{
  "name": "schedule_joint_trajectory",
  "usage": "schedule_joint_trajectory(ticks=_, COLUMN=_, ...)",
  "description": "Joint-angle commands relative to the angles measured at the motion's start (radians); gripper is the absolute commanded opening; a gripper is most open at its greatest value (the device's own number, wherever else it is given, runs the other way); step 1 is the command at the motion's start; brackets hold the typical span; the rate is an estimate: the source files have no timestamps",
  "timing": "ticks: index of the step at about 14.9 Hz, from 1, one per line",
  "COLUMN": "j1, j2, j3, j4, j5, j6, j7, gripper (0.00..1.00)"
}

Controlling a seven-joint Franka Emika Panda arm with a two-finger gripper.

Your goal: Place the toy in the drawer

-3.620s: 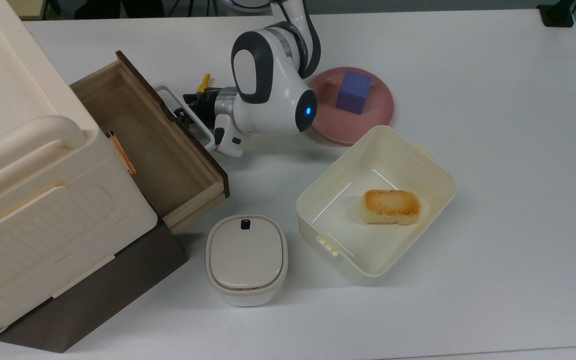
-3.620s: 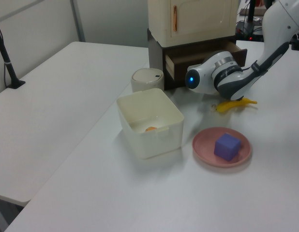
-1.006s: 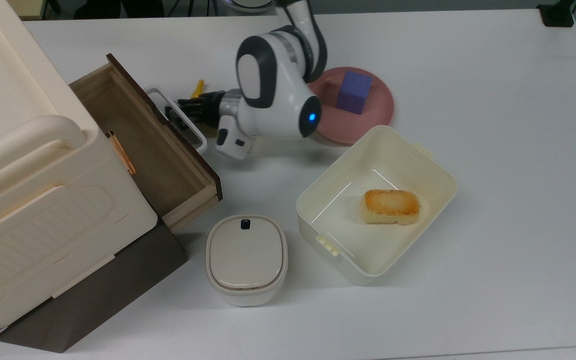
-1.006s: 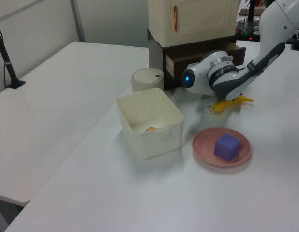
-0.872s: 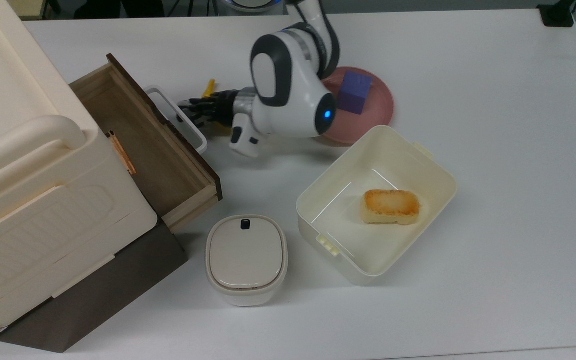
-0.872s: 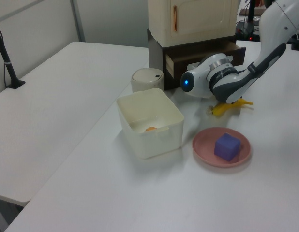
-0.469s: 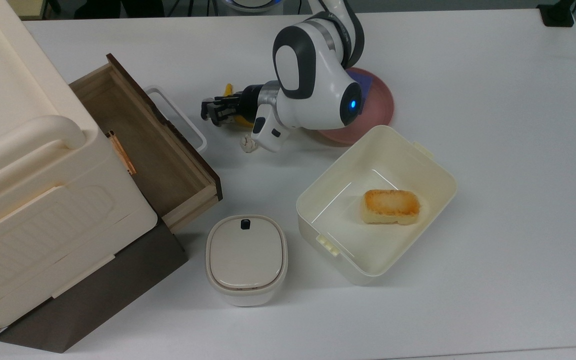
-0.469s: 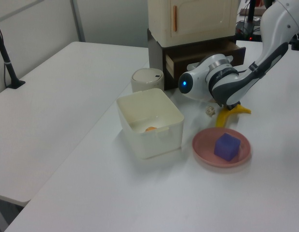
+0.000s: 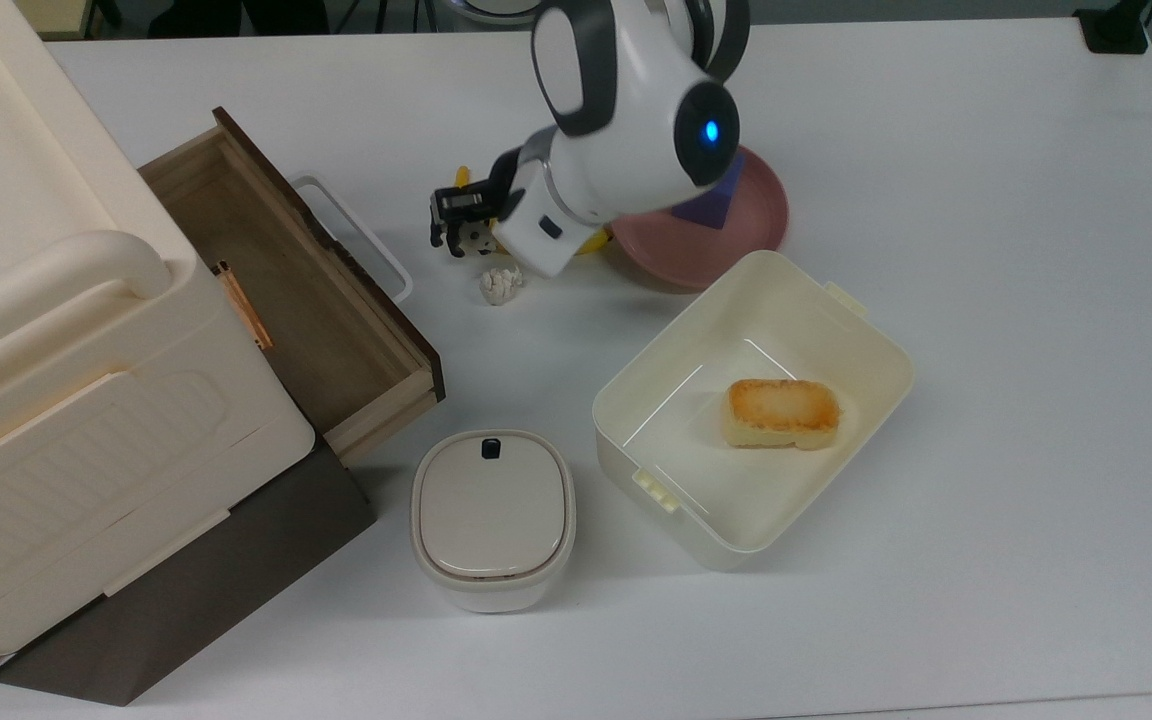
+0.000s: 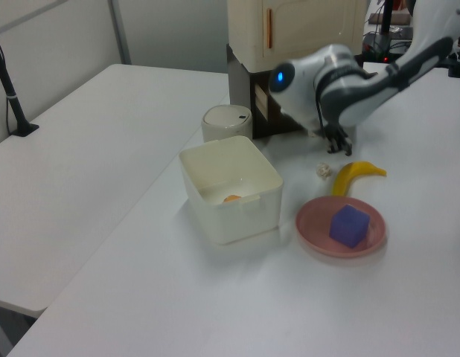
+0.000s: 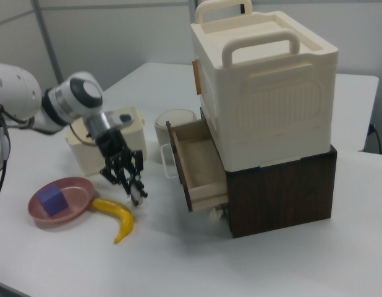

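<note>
While the lidded pot [image 9: 492, 515] and the open tub [image 9: 696, 455] with its piece of toast [image 9: 783, 412] sit nearest in the top view, neither concerns the task; both lie well apart from the gripper. Further back a small off-white lumpy ball [image 9: 499, 283] rests on the worktop [image 9: 986, 300], just beside the gripper but not touching it.

The gripper [image 9: 456, 238] hangs above the worktop, fingers pointing down. In the right view its fingers look nearly closed on the toy [image 11: 137, 196], a tiny black-and-white figure pinched at the tips; judged a grasp, though the item is very small. Lifted clear, presumably so it can pass over the drawer front.

The drawer [image 9: 286, 290] stands pulled out to the top view's left, inside bare, white loop handle [image 9: 356, 235] facing the gripper. Open so the toy can be dropped in from above.

Beyond the gripper lie the banana [image 11: 117, 215] and the pink plate [image 9: 761, 225] carrying the purple cube [image 11: 53, 199].

Next step, judged: carry across and over the front panel, then release.
</note>
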Motion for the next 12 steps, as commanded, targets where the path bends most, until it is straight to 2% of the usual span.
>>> schedule_joint_trajectory(ticks=1, j1=-0.023, j2=-0.047, j3=-0.009, j4=0.060, j5=0.064, j6=0.016, j7=0.015, gripper=0.00)
schedule_joint_trajectory(ticks=5, j1=-0.054, j2=-0.090, j3=-0.015, j4=0.130, j5=0.154, j6=0.027, j7=0.046, gripper=0.00)
schedule_joint_trajectory(ticks=9, j1=-0.056, j2=-0.115, j3=-0.015, j4=0.181, j5=0.176, j6=0.029, j7=0.053, gripper=0.00)
schedule_joint_trajectory(ticks=12, j1=-0.066, j2=-0.115, j3=-0.031, j4=0.253, j5=0.234, j6=0.030, j7=0.082, gripper=0.00)
